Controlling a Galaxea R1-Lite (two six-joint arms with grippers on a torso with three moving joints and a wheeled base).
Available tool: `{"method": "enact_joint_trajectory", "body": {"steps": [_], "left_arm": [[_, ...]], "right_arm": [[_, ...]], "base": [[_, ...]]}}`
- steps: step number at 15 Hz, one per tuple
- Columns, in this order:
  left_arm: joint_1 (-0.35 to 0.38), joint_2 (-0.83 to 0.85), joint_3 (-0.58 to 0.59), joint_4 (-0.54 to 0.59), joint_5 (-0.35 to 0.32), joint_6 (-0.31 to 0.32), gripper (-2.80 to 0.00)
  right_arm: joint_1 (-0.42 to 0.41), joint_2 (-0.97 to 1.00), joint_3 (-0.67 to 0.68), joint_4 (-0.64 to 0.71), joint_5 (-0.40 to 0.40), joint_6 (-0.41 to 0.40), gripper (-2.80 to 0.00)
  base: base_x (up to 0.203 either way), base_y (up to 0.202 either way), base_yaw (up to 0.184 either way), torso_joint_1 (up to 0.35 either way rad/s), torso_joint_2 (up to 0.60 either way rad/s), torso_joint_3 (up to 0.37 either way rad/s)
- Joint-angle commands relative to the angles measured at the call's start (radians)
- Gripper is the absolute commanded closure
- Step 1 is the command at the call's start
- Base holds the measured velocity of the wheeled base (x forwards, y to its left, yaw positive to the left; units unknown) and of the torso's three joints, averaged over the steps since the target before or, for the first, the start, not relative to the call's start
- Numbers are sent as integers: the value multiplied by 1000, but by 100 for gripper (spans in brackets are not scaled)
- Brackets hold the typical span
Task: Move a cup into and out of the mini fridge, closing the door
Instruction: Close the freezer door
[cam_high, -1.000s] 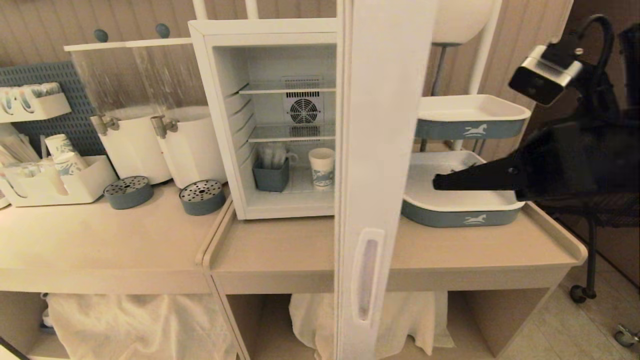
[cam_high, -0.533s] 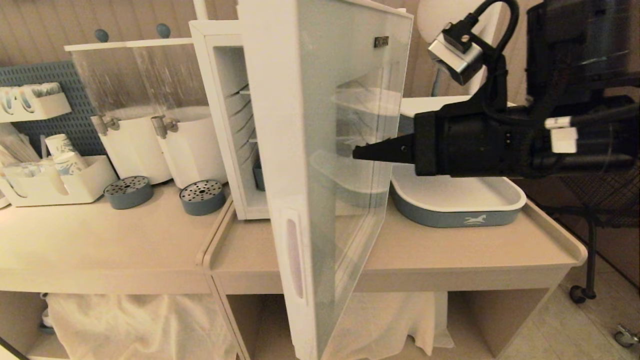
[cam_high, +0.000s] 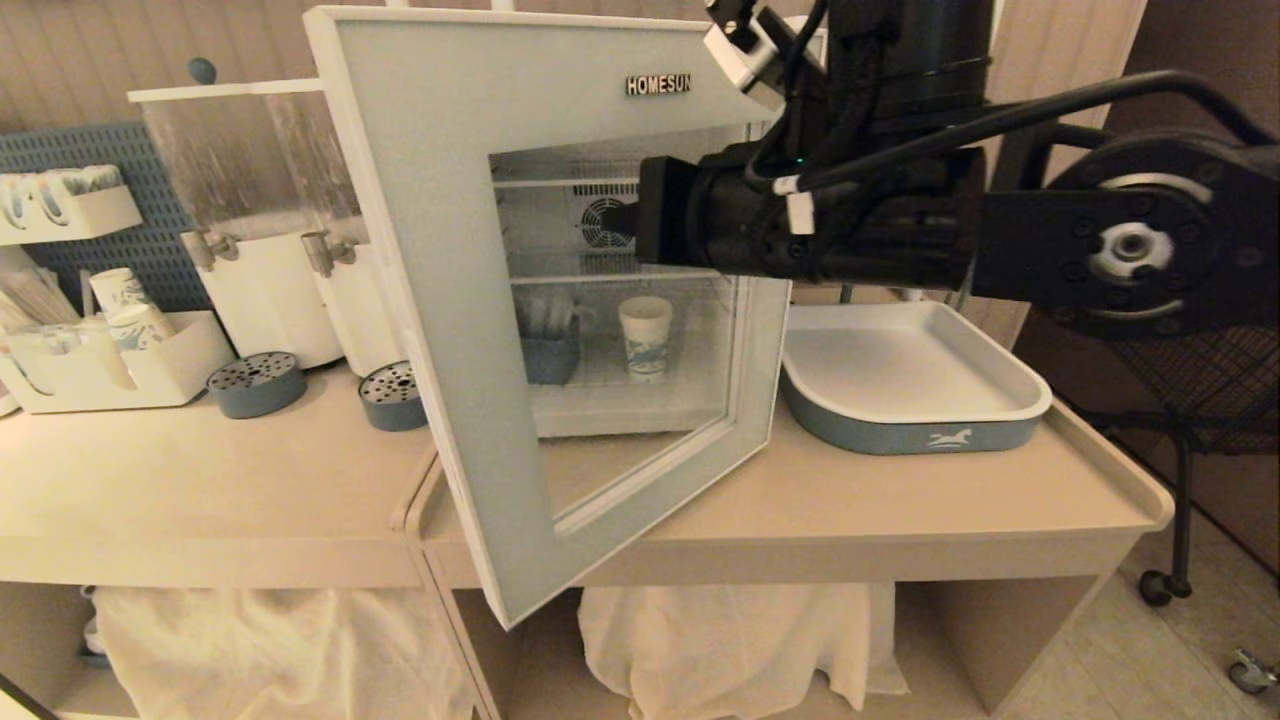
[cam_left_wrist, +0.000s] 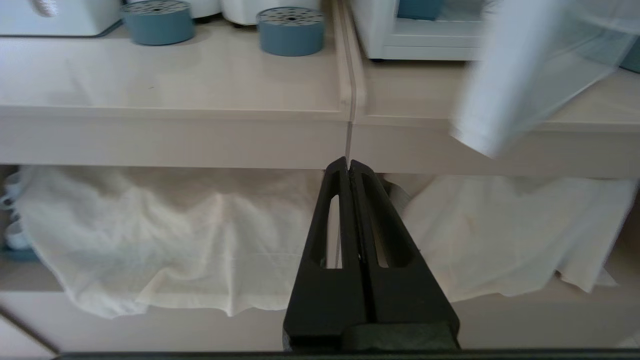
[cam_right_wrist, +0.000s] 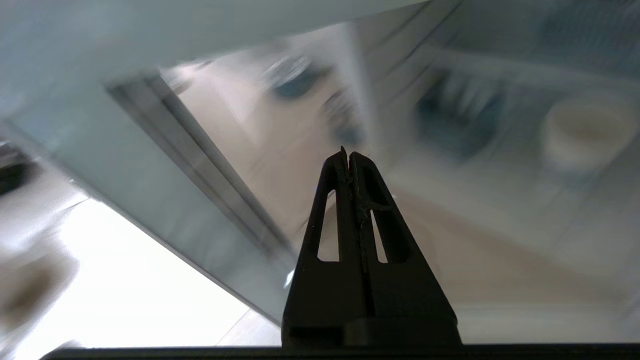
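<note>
Pressing against the glass of the door (cam_high: 440, 250), the right claw (cam_right_wrist: 346, 152) has its two fingers closed together and holds nothing. In the head view the tips stick out left of the black wrist body, and in the right wrist view the tips stand at the pane and whether they touch it I cannot tell for sure. The door is half open: its hinge side sits at the right front of the fridge (cam_high: 600, 410), and its free edge hangs out over the front of the counter (cam_high: 900, 520).

The cup (cam_high: 645, 335) stands upright on the lower shelf inside the fridge, seen through the glass. It is beyond the pane, on the other side from the right claw, lower than the claw and well apart from it. In the right wrist view the cup (cam_right_wrist: 582, 132) shows as a pale blurred round shape to one side of the tips. Beside the cup, on the same shelf, stands a small blue holder (cam_high: 548, 355).

A tray (cam_high: 910, 425) with a blue rim lies on the counter just right of the fridge, under the right arm. Two dispensers (cam_high: 270, 290) stand left of the door.

The left claw (cam_left_wrist: 348, 165) is low in front of the counter edge, fingers pressed together and empty, pointing at the seam between the two counters, far from the cup
</note>
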Motion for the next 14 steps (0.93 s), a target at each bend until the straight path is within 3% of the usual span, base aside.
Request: {"method": "enact_joint_trajectory", "body": {"steps": [1,3,6,10,14], "left_arm": [[0,1,0,0,1,-1,0],[1,1,0,0,1,-1,0],[1,1,0,0,1,-1,0],[0,1,0,0,1,-1,0],[0,1,0,0,1,-1,0]], "right_arm": [[6,201,-121,-39,-83,-86,0],[7,297,-144,-141,-157,-232,0],[12,368,-150,-242,-252,-321,0],[-3,374,-146,-312,-371,-334,0],[-44,340,-126,-302,-411,-331,0]], "base": [[0,0,0,0,0,0],[0,0,0,0,0,0],[0,0,0,0,0,0],[0,0,0,0,0,0],[0,0,0,0,0,0]]}}
